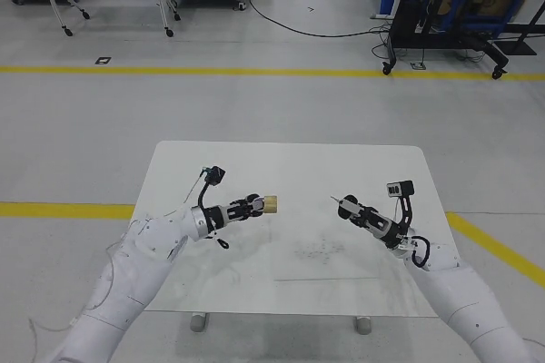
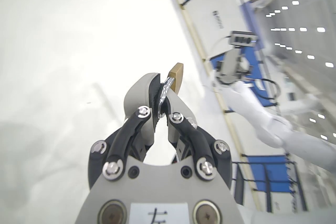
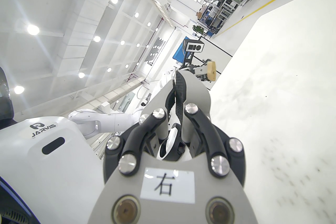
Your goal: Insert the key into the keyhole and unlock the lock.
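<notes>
Lock (image 2: 177, 76) sat clamped by its shackle (image 2: 166, 87) in left pincer (image 2: 163, 90). Right pincer (image 3: 178, 83), well apart, pinched key (image 1: 334, 198). Best approach: align key tip w/ keyhole (image 3: 214, 72), then advance straight & slow.

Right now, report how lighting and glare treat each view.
Top view: even light, the white rectangular table reads plainly. Left wrist view: that tabletop washes out to near-blank white behind the left hand, shut on the brass padlock. Right wrist view: round ceiling lamps glare as bright spots.
</notes>
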